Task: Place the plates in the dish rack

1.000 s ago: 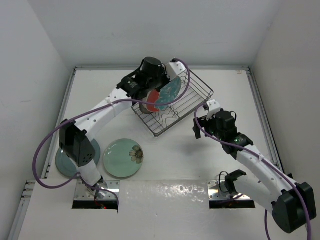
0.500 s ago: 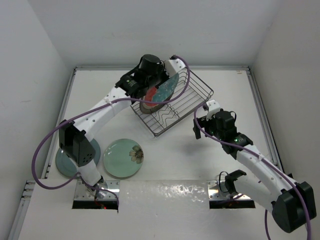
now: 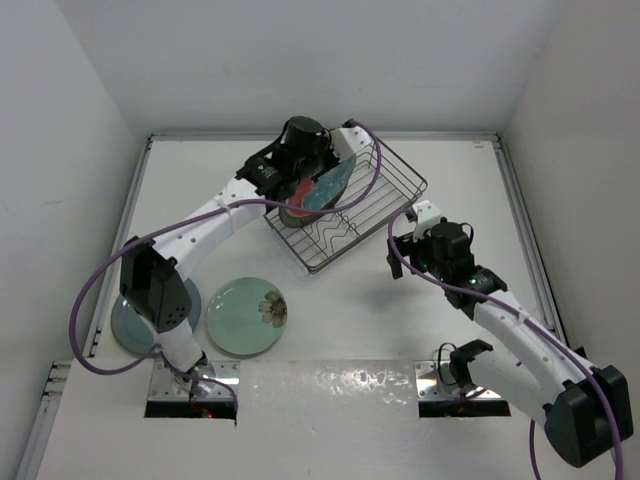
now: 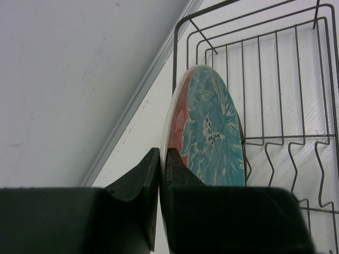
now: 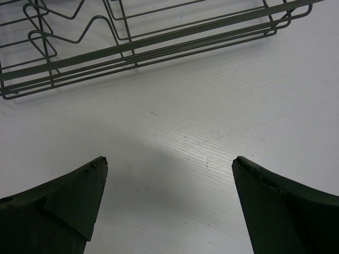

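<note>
Pinching the red-and-teal plate [image 4: 212, 132] by its rim with the left gripper [image 4: 161, 159], jaws closed hard on the thin edge, one jaw on the patterned face and the other on the pale back. Standing nearly on edge straight ahead of those jaws, inside the dish rack [image 4: 275, 69] and above the wavy dividers [image 4: 286, 159] on its floor; cannot tell about contact between the far edge and the wire. Judging by looks: glazed ceramic, so stiff, fairly heavy for so small a bite, slick in a grip, and apt to chip or crack against metal. Likely to swing about the pinch point if tilted fast; best lowered slowly into a divider trough and released only once seated and leaning on wire. Holding the right gripper [image 5: 169, 161] wide apart, with nothing between its jaws but bare table [image 5: 201, 132] and with the rack's long side wall a little ahead of them, not touching. Lying flat and face up on the table, well behind the left jaws and well apart from the right ones: the pale green plate [image 3: 246, 315], not yet loaded. For that one, take the rim as well, for want of any other hold on a flat disc; expect to work one jaw under the edge first, then bite deep enough to stop any slipping.
</note>
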